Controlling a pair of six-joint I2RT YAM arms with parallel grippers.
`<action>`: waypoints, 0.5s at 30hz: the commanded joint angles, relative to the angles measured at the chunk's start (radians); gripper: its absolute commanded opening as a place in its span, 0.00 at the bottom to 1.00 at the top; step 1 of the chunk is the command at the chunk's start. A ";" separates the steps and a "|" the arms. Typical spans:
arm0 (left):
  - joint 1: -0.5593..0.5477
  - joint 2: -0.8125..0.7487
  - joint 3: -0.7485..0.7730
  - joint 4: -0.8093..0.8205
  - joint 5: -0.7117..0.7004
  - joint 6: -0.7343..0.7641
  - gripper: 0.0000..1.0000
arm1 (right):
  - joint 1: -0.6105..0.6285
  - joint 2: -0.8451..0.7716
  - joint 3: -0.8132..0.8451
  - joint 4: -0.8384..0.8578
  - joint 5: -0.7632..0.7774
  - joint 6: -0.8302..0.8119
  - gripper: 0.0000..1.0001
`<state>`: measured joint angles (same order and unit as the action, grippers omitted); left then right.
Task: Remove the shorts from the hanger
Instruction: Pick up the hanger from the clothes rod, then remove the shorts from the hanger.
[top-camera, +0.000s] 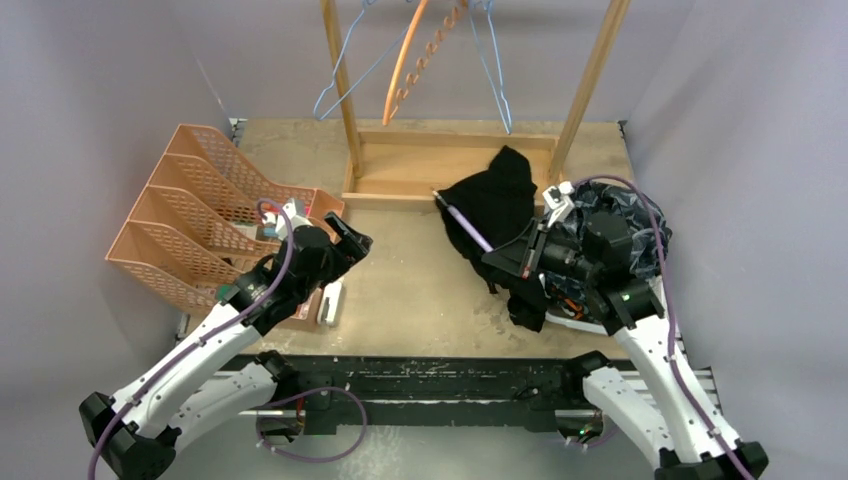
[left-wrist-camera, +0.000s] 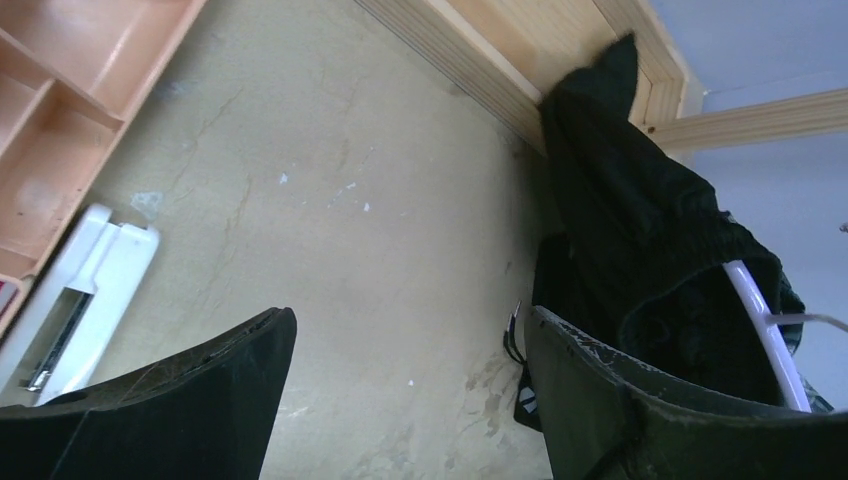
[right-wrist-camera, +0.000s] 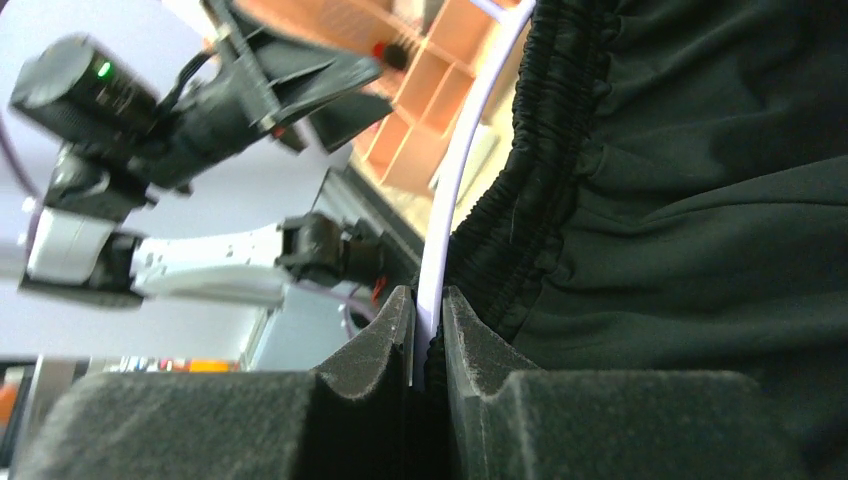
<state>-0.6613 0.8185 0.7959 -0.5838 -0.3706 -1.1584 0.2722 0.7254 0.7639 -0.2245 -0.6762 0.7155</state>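
The right gripper (right-wrist-camera: 428, 330) pinches the white hanger (right-wrist-camera: 455, 180) carrying limp black shorts (top-camera: 500, 205) at the right of the table (top-camera: 420, 290), before the wooden rack (top-camera: 450, 165). The left gripper (top-camera: 352, 238) hovers open, well apart. Soft, light and likely to sag, the fabric looks best taken at its gathered waistband (right-wrist-camera: 545, 150).

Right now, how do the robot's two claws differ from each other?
The left gripper stands wide open and holds nothing; the right gripper is clamped shut on a white hanger. The left gripper hangs above the table beside the orange file rack; the right gripper is pressed against the black shorts draped on that hanger. Both have two dark fingers.
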 joint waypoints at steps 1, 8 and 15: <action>0.005 -0.005 -0.031 0.128 0.079 0.009 0.84 | 0.122 0.007 0.035 0.195 -0.055 0.008 0.00; 0.006 -0.005 -0.059 0.347 0.250 0.051 0.83 | 0.198 0.056 -0.001 0.388 -0.031 0.096 0.00; 0.005 0.066 0.009 0.355 0.319 0.130 0.75 | 0.297 0.122 0.014 0.494 -0.021 0.123 0.00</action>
<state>-0.6613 0.8562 0.7422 -0.3023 -0.1143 -1.1027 0.5205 0.8337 0.7406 0.0902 -0.6918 0.8272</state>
